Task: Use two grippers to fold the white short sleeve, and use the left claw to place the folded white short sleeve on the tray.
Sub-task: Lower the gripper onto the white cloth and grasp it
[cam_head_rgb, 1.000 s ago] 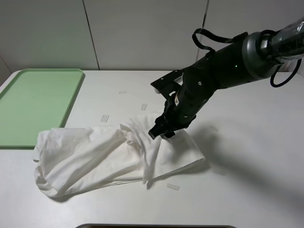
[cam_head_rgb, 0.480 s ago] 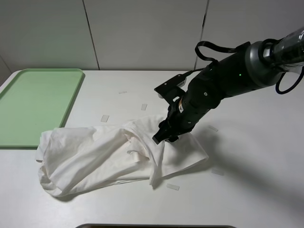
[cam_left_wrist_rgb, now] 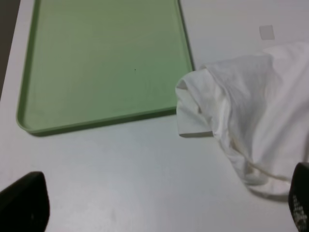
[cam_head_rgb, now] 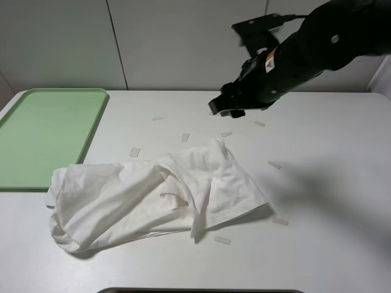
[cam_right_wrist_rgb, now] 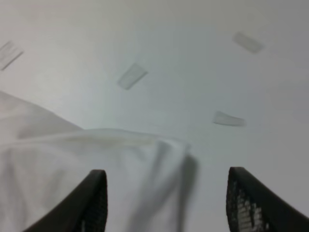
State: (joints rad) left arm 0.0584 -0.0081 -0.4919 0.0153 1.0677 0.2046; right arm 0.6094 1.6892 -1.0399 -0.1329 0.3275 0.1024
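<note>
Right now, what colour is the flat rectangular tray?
Plain pale green; the low-rimmed plastic tray shows best in the left wrist view.

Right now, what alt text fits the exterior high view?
A crumpled white short sleeve lies untouched on a white table, with the right gripper hovering past its far edge. A pale-green tray sits at the table's left.

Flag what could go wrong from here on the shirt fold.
1. The white short sleeve lies as a bunched heap with loose layers; the left hand, open, may pinch one layer and unravel it.
2. The right hand hangs open above the table, clear of the cloth, so nothing pins the fold.
3. The shirt's end sits by the tray corner; dragging could snag the rim or shove the tray.
</note>
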